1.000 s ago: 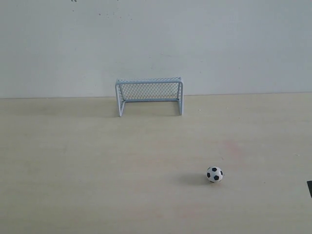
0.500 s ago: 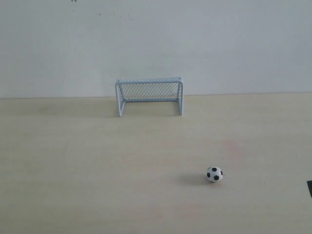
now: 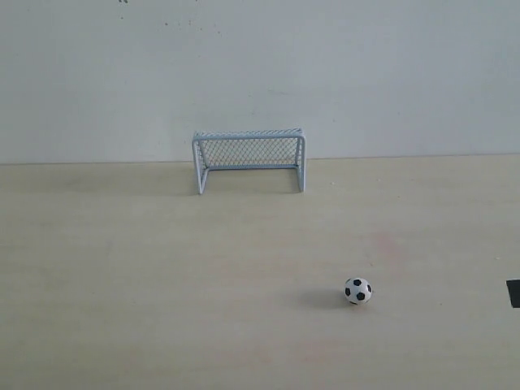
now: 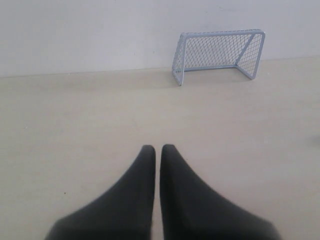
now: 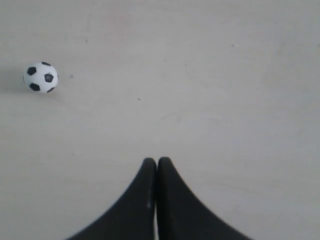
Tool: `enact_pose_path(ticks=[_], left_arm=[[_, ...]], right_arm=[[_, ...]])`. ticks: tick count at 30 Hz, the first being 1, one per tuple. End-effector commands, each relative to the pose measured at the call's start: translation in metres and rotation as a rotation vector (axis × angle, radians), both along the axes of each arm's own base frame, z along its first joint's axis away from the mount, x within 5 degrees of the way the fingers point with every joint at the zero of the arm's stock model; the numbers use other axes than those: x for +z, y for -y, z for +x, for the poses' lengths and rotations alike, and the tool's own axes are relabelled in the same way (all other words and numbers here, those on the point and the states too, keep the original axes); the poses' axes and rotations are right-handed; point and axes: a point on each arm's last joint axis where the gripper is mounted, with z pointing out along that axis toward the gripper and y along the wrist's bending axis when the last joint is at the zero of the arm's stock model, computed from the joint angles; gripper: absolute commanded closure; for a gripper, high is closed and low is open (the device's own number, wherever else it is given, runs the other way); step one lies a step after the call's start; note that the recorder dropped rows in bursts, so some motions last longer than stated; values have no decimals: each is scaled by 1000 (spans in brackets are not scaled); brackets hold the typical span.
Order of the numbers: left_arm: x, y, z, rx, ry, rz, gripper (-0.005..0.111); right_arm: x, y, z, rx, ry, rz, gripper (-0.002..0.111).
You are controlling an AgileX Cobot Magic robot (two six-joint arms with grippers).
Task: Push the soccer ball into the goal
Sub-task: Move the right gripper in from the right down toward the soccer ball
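Soccer ball [image 3: 357,290] untouched, apart from left tool [image 4: 157,148] and right tool [image 5: 156,161], each pressed together on nothing.

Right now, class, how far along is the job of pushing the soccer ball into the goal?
Done: nothing; the soccer ball sits on the bare table, well short of the goal. In hand: the right gripper, shut, is still well away from the ball, not touching it. Left: the whole push into the goal mouth.
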Motion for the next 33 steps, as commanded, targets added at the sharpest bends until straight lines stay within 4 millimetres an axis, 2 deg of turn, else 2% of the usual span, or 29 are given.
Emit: enact_pose_path(ticks=[1,3,5,9,12,18,33], left_arm=[[-1,0,0,3,-2,-3,102],[-1,0,0,3,-2,-3,102],[-1,0,0,3,-2,-3,102],[-1,0,0,3,-2,-3,102],[-1,0,0,3,-2,-3,102],[-1,0,0,3,-2,-3,102],[-1,0,0,3,-2,-3,102]], right_arm=[[6,3,6,236,110,-252,108],[6,3,9,357,143,-376,108],[4,3,12,394,147,-416,108],[-1,4,21,390,163,-433,108],[0,5,32,367,242,-471,108],[4,8,48,520,388,-770,108],[-2,7,45,550,326,-746,108]])
